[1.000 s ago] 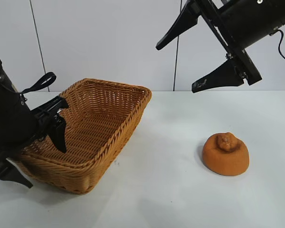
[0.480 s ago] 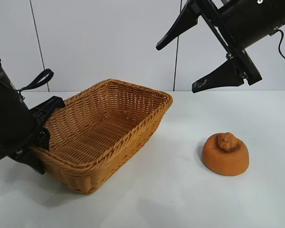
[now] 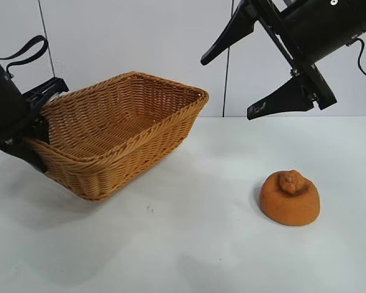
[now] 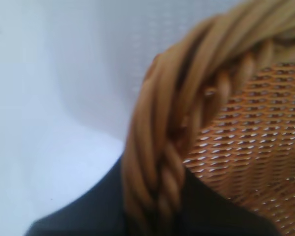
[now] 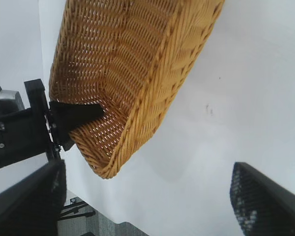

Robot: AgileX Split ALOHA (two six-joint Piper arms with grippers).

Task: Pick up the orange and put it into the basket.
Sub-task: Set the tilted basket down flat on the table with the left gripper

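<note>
The wicker basket (image 3: 131,149) hangs tilted above the white table, its gripped left end highest. My left gripper (image 3: 40,129) is shut on the braided rim (image 4: 155,147) at that end, with a dark finger (image 4: 83,219) on each side of the weave. The orange (image 3: 290,198), a dull orange-brown lump with a wrinkled knob, lies on the table at the right, apart from the basket. High above and behind it, my right gripper (image 3: 226,88) stands wide open with nothing in it. The right wrist view shows the basket (image 5: 137,73) and the left gripper (image 5: 71,118), but not the orange.
The white table (image 3: 189,244) stretches between basket and orange, with a small dark speck (image 3: 149,209) on it. A pale wall stands behind. In the right wrist view the table's edge and a grey floor (image 5: 113,228) show past the basket.
The left gripper closed on the basket's rim, then rose and lifted that end, so the basket now hangs tilted. The right arm and the orange stayed put.
</note>
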